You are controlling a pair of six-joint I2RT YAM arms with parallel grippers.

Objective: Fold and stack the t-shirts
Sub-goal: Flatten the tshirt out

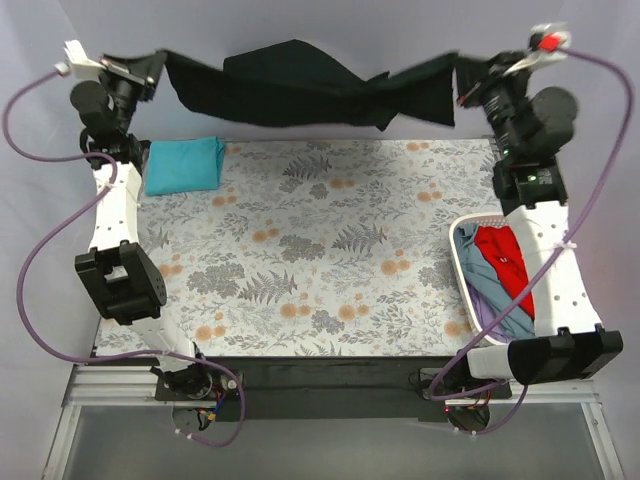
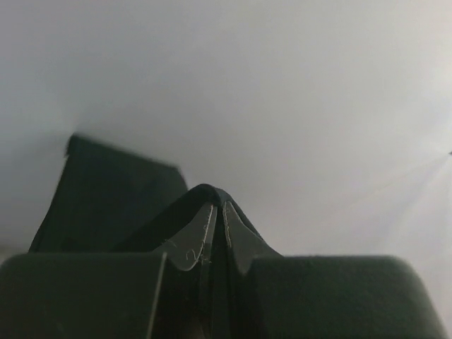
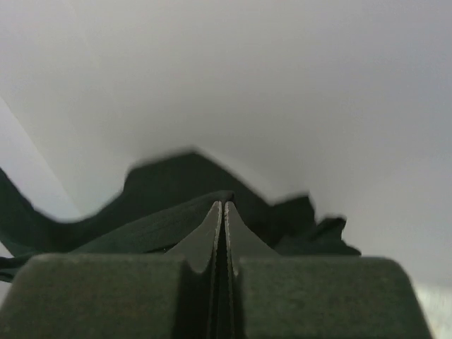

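Note:
The large black t-shirt (image 1: 300, 90) hangs stretched in the air across the far side of the table, sagging in the middle. My left gripper (image 1: 158, 66) is shut on its left end; the cloth wraps over the closed fingertips in the left wrist view (image 2: 205, 192). My right gripper (image 1: 462, 80) is shut on its right end, with black cloth (image 3: 162, 205) behind the closed fingers. A folded teal t-shirt (image 1: 184, 165) lies at the far left of the table. A red t-shirt (image 1: 503, 262) and a light-blue t-shirt (image 1: 492, 296) lie in the basket.
The white laundry basket (image 1: 462, 280) stands at the table's right edge, partly under my right arm. The floral table covering (image 1: 310, 260) spans the table. A white wall rises behind the held shirt.

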